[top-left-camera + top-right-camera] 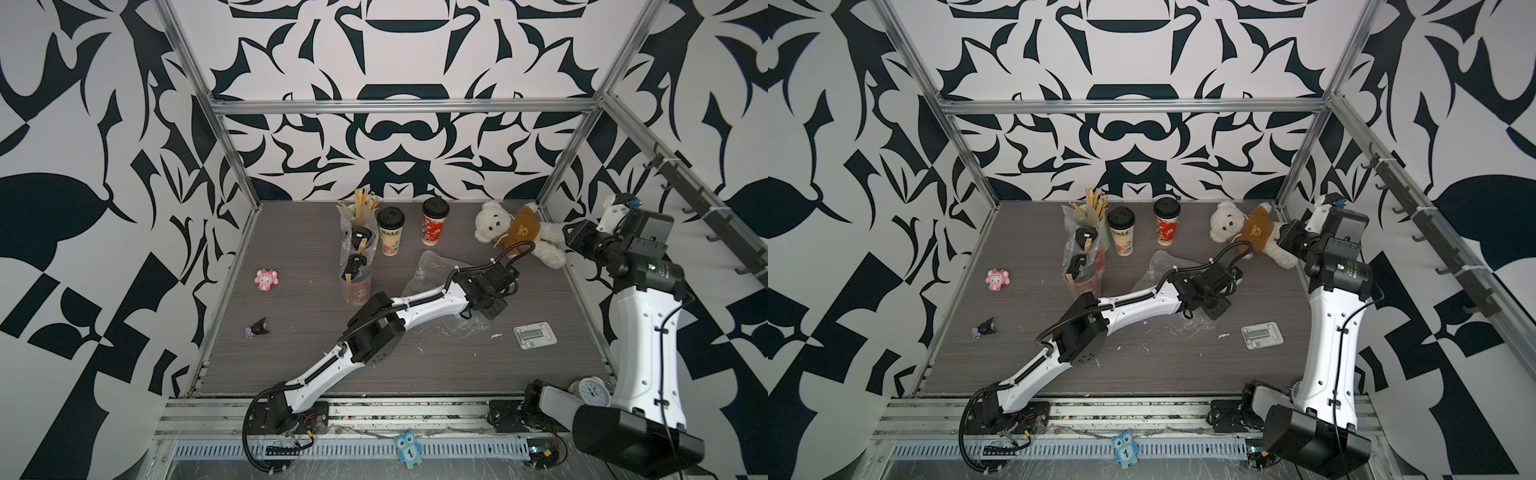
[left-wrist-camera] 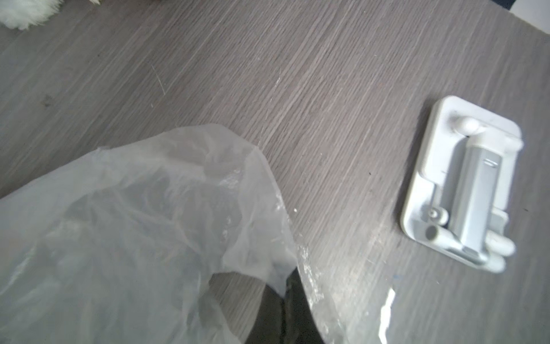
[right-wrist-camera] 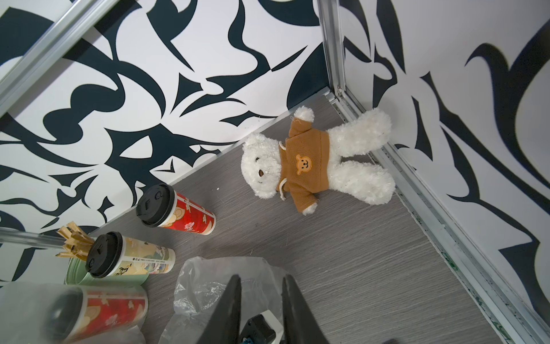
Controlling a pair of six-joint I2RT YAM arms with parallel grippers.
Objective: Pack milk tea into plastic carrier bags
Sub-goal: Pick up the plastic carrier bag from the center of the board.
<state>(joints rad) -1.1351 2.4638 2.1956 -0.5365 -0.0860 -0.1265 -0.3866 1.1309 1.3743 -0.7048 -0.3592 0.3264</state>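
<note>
Clear plastic bag (image 2: 148, 223) pinched in low, outstretched left pincer (image 2: 285, 297), right pincer (image 3: 262, 280) raised, parted, empty.

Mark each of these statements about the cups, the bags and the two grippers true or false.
1. Two cups stand inside a bag. True.
2. The cream cup lies on its side. False: it stands upright beside the red cup, and both are outside any bag.
3. The left gripper is shut on the empty bag. True.
4. The right gripper holds the teddy bear. False: its jaws are open and hold nothing, and the bear lies apart from them on the table.
</note>
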